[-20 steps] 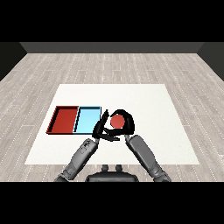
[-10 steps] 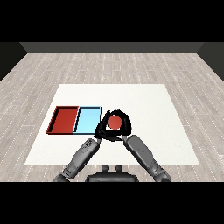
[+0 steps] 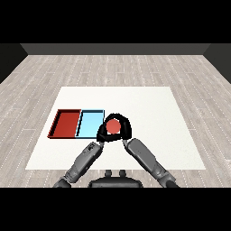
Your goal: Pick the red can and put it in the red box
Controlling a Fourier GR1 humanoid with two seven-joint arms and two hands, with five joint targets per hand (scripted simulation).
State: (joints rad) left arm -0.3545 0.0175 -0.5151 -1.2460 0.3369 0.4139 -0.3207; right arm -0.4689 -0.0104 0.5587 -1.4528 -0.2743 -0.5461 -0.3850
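Note:
The red can (image 3: 113, 127) is just right of the light blue tray (image 3: 89, 122), near the tray's right edge. My right hand (image 3: 125, 130) is curled round it from the right and over its far side, so only the can's red top shows. My left hand (image 3: 100, 134) sits close against the can's left side with its fingers curled in round the can, merging with the right hand's dark shape. The red tray (image 3: 66, 122) lies left of the blue one with nothing in it. I cannot tell whether the can rests on the table or hangs just above it.
The two trays lie side by side on the left half of the white table (image 3: 153, 108). Bare tabletop stretches to the right and behind the hands. Both grey forearms come in from the lower corners.
My right hand has carried the red can leftward and slightly nearer, closer to the light blue tray. My left hand has closed in against the can's left side.

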